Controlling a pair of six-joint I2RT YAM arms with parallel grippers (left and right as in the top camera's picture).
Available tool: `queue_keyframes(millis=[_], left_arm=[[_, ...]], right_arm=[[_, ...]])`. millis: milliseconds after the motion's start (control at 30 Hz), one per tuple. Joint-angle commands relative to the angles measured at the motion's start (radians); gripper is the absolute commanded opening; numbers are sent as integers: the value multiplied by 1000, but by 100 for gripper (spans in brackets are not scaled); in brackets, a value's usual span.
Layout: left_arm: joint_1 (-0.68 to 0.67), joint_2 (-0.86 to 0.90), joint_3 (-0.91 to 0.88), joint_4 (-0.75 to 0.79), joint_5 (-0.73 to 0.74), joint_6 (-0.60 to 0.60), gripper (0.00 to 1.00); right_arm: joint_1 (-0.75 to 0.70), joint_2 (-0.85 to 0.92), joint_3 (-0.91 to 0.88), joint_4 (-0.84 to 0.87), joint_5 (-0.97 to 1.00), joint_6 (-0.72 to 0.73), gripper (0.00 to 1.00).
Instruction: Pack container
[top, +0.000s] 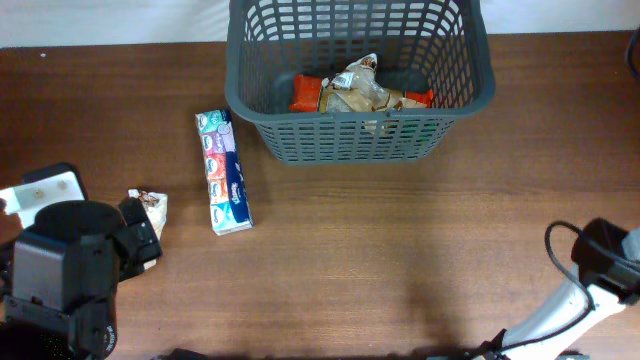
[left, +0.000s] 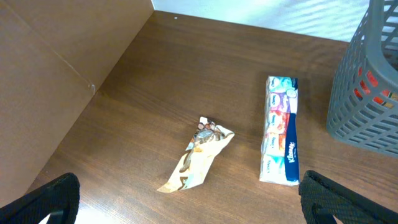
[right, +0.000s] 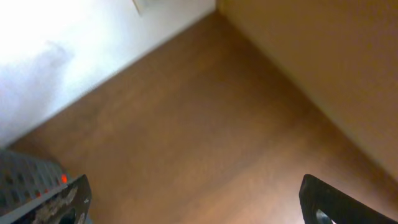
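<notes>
On the table beside the container, tissue pack, crumpled wrapper.

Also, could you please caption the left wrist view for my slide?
Open left gripper frames a crumpled wrapper and tissue multipack on the table, basket at right.

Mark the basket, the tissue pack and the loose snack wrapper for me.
basket (top: 340, 142), overhead view, on its near slotted wall.
tissue pack (left: 280, 132), left wrist view, on the middle of its top face.
snack wrapper (left: 198, 155), left wrist view, on the middle of the crumpled packet.
</notes>
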Motion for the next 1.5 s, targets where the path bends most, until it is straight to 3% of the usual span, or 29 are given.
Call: queue_keyframes(millis=[0, 333, 533, 967, 1200, 1467], left_arm=[[6, 2, -2, 1, 7, -13, 100], [6, 2, -2, 1, 8, -13, 100], [6, 2, -2, 1, 7, -13, 99], [6, 2, -2, 4, 11, -14, 99], [6, 22, -4, 94, 192, -13, 99], [7, 174, -45, 62, 285, -12, 100]], right_arm=[[-9, -140, -152, -6, 11, 16, 99], [-7, -282, -724, 4, 29, 57, 99], [-7, -282, -953, 139, 30, 76, 99], [-7, -281, -987, 191, 16, 76, 99], [-7, -281, -988, 191, 16, 76, 99], [-7, -281, -988, 191, 16, 76, 99]])
